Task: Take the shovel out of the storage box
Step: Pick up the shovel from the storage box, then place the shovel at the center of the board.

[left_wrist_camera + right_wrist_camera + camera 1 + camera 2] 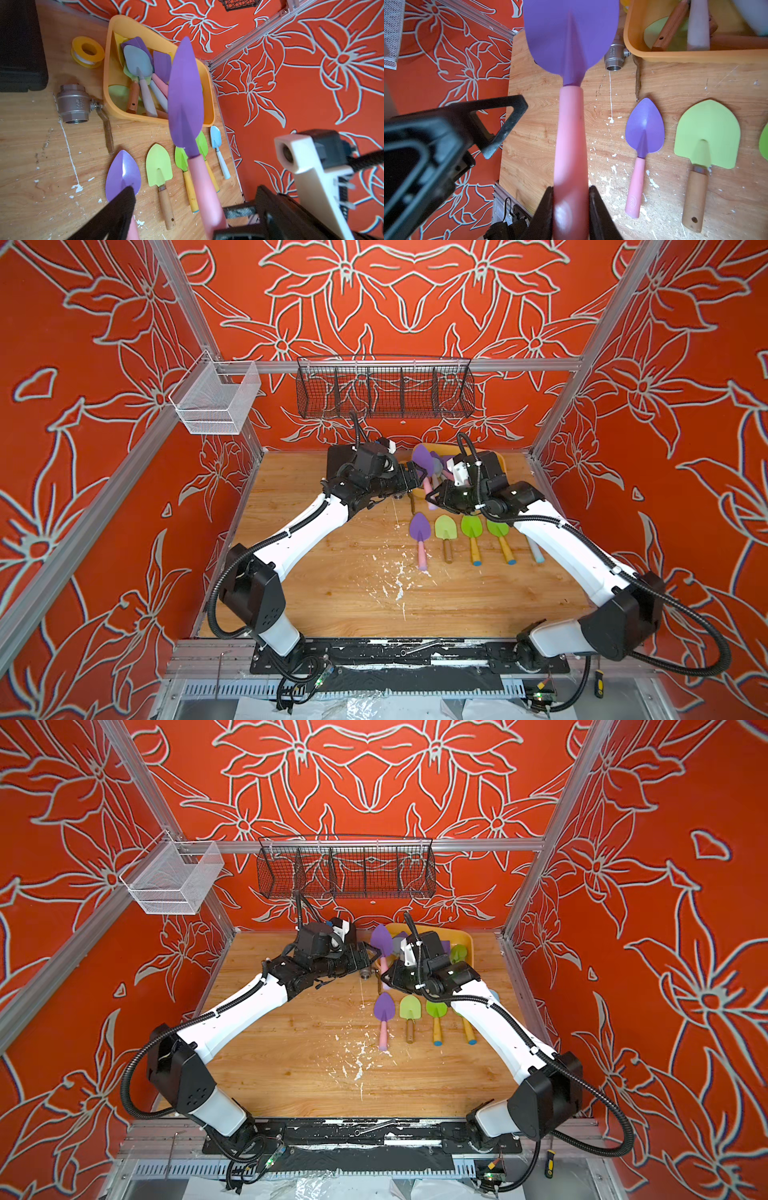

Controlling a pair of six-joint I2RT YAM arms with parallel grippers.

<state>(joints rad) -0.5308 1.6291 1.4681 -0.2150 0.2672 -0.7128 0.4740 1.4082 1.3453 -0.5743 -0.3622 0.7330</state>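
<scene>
Wood-grain laminate tabletop [324, 593], scuffed and flecked with white paint chips, stands within red walls with a grey floral outline. Storage box [133, 116]: shallow yellow-orange plastic tub with rounded corners and glossy walls, at the far right of the table against the back wall. Inside it is a loose pile of small shovels: one grey-blue pointed blade, flat purple blades, a pale green blade, turned wooden and pastel handles. Shovel [571, 31], with a matte purple leaf-shaped blade, a central ridge and a smooth pink tapered handle, is out of the box and off the table. Its blade points toward the back wall and overlaps the far left corner of the box in both top views. Right gripper [571, 189]: black fingers clamped on the butt of the pink handle, one on each side. Left gripper [417, 477]: jaws apart, with a cross-hatched triangular finger [508, 124] just beside the handle, not touching. On the table nearer the arms lies a row of shovels, including a matching purple one [643, 131] and a pale green spade [708, 133] with a bare wood handle. A steel ball valve [72, 104] sits just beside the box.
</scene>
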